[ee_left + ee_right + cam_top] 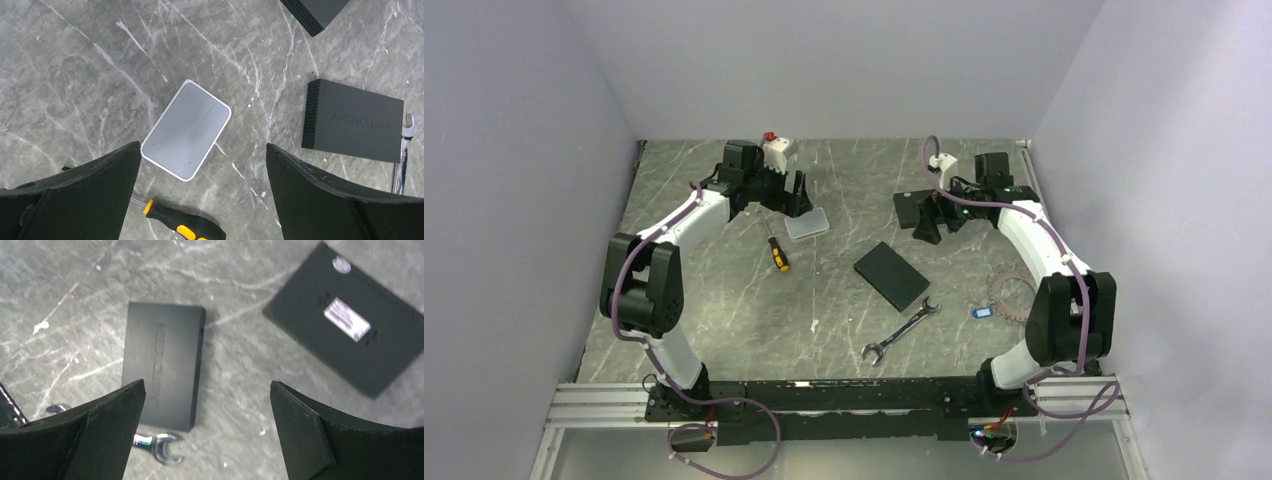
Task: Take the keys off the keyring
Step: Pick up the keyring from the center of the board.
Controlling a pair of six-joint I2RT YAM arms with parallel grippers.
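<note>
Where one keyring (pixel 1010 291) lies rightmost, one wrench (pixel 901 329), two black boxes (pixel 891 275) lie leftward.

My grey marbled table (pixel 724 320) bears, left to right, a yellow-and-black screwdriver, a white-rimmed grey slab (pixel 807 223) near it, a flat black box (pixel 891 275) with a second black box (pixel 345 320) beyond, a silver wrench (pixel 901 329), and the keyring (pixel 994 292) rimmed with keys (pixel 1009 271) beside a blue tag (pixel 982 312).

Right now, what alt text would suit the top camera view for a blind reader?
The keyring, rimmed with keys, lies untouched on the right of the table. The left gripper and right gripper hang open farther back.
</note>
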